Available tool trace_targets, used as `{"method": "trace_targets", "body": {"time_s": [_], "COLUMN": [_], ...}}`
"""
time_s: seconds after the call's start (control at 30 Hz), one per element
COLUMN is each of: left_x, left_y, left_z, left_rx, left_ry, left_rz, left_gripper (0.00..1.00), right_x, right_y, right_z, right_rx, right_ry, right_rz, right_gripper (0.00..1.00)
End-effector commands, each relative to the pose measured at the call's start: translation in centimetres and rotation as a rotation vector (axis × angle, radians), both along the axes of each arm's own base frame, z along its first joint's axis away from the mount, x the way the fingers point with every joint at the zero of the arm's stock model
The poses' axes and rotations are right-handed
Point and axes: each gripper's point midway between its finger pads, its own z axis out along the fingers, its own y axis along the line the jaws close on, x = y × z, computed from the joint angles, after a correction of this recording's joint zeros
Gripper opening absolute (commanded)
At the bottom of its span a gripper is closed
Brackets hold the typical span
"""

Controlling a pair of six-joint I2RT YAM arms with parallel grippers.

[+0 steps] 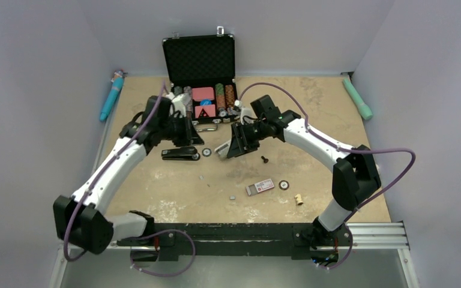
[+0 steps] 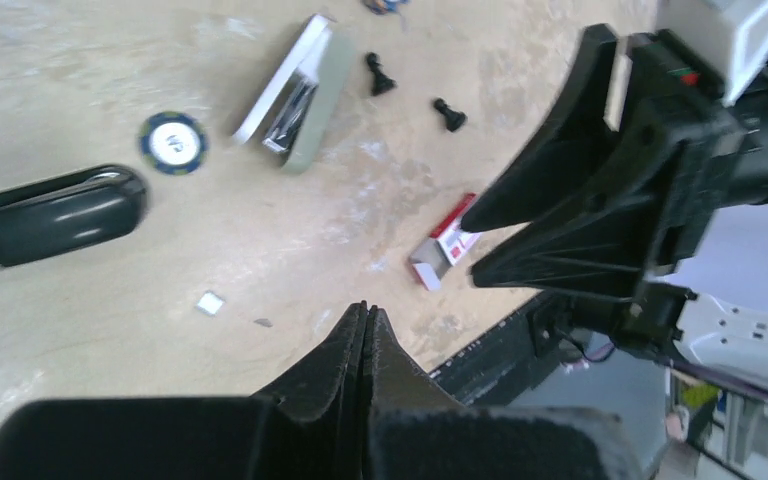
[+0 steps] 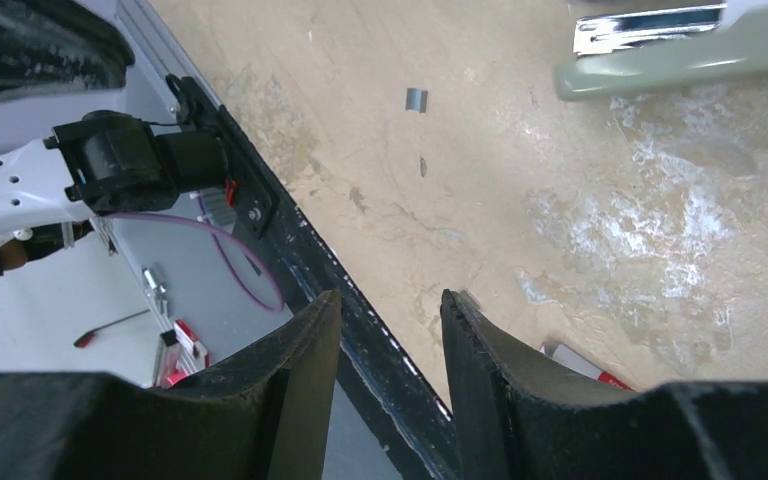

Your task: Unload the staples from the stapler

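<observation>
Left gripper (image 2: 365, 315): jaws pressed fully together, nothing between them. It is held above the table just on the far side of the stapler (image 1: 180, 154). Right gripper (image 3: 384, 300): jaws parted by a narrow gap and empty, hanging near the table's middle with its tips toward the near edge. Judgement: neither is engaged with anything. They face one another across the work area, so either could come down on the stapler.

Black case (image 1: 199, 60): stands open at the middle of the far edge, lid upright and chips in its tray. It takes no part in the task.

Stapler: lies flat, left of centre, its length running parallel to the far edge. It appears shut. Whether it holds more staples cannot be told.

Pale grey-green body (image 2: 300, 95): shows a bright metal channel and lies just right of the stapler, beneath the right gripper. It is possibly a second stapler.

Red-and-white box (image 1: 260, 186): lies flat, right of centre, toward the near edge.

Poker chip (image 1: 206, 153): lies between the stapler and the grey-green body.

Staples (image 1: 232, 196): a small grey strip loose on the bare table, just left of the box and well apart from the stapler. The right wrist view shows the same strip (image 2: 209, 303). Judgement: lying outside the stapler, this strip counts as unloaded. Flat and tiny, it would be awkward to pinch.
</observation>
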Motion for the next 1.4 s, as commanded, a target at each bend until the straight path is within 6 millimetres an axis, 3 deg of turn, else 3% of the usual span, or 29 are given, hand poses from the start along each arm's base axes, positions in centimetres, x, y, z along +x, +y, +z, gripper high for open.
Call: {"method": "trace_targets", "body": {"time_s": [0.0, 0.1, 0.17, 0.33, 0.43, 0.67, 0.7, 0.87, 1.07, 1.13, 1.37], "left_x": [-0.2, -1.5, -2.3, -4.1, -4.5, -4.4, -4.4, -5.5, -8.7, -9.8, -11.1], "left_y": [4.4, 6.5, 6.8, 6.1, 5.6, 4.9, 5.3, 8.9, 16.9, 18.5, 19.5], "left_z": [-0.7, -1.0, -1.4, -4.5, -5.2, -3.9, -3.9, -2.7, -1.5, -0.8, 1.7], "left_rx": [-0.008, -0.003, -0.017, -0.034, -0.017, 0.111, 0.129, 0.283, 0.585, 0.606, 0.545], "left_ry": [-0.122, -0.202, -0.221, -0.088, -0.070, -0.102, -0.083, -0.011, -0.038, -0.060, -0.195], "left_rz": [0.124, 0.210, 0.224, 0.200, 0.174, 0.115, 0.142, 0.282, 0.465, 0.524, 0.577], "left_gripper": [0.00, 0.00, 0.00, 0.04, 0.26, 0.97, 1.00, 1.00, 1.00, 1.00, 1.00], "right_x": [0.9, 1.0, 0.9, 1.3, 2.0, 4.0, 4.3, 2.2, 0.7, 0.1, -1.6], "right_y": [0.5, 0.5, 0.5, 0.5, 0.2, -0.4, -0.4, 2.8, 5.8, 7.1, 11.7], "right_z": [2.9, 3.1, 3.0, 2.5, 2.2, 2.1, 2.2, 3.0, 3.5, 3.6, 1.5], "right_rx": [0.046, 0.046, 0.046, 0.030, -0.005, -0.120, -0.167, -0.256, -0.198, -0.203, -0.255], "right_ry": [-0.054, -0.055, -0.053, -0.045, -0.053, -0.159, -0.213, -0.378, -0.501, -0.545, -0.541], "right_rz": [-0.008, -0.013, -0.014, -0.030, -0.079, -0.146, -0.148, -0.056, -0.067, -0.043, 0.017], "right_gripper": [0.46, 0.46, 0.46, 0.47, 0.50, 0.58, 0.58, 0.58, 0.57, 0.57, 0.53]}}
